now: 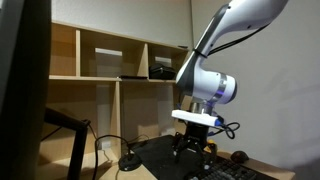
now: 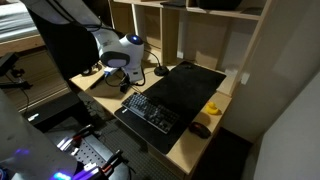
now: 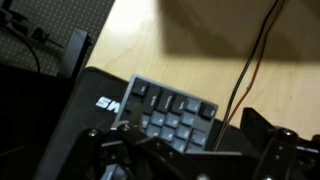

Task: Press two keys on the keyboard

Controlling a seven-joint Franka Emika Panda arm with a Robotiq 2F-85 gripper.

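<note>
The black keyboard [image 2: 152, 112] lies along the front edge of the wooden desk, and part of it shows at the bottom of an exterior view [image 1: 238, 172]. In the wrist view its end with dark square keys [image 3: 172, 115] lies just below the camera. My gripper [image 2: 127, 82] hangs over the keyboard's end, a little above it, and does not touch it. It also shows in an exterior view [image 1: 193, 148] and in the wrist view [image 3: 185, 152]. Its two fingers stand apart and hold nothing.
A smooth black desk mat [image 2: 188, 82] lies behind the keyboard. A yellow object [image 2: 213, 108] and a dark mouse [image 2: 200, 130] sit at the keyboard's other end. Wooden shelves [image 1: 110, 60] stand behind the desk. Cables [image 3: 250, 60] run across the desk.
</note>
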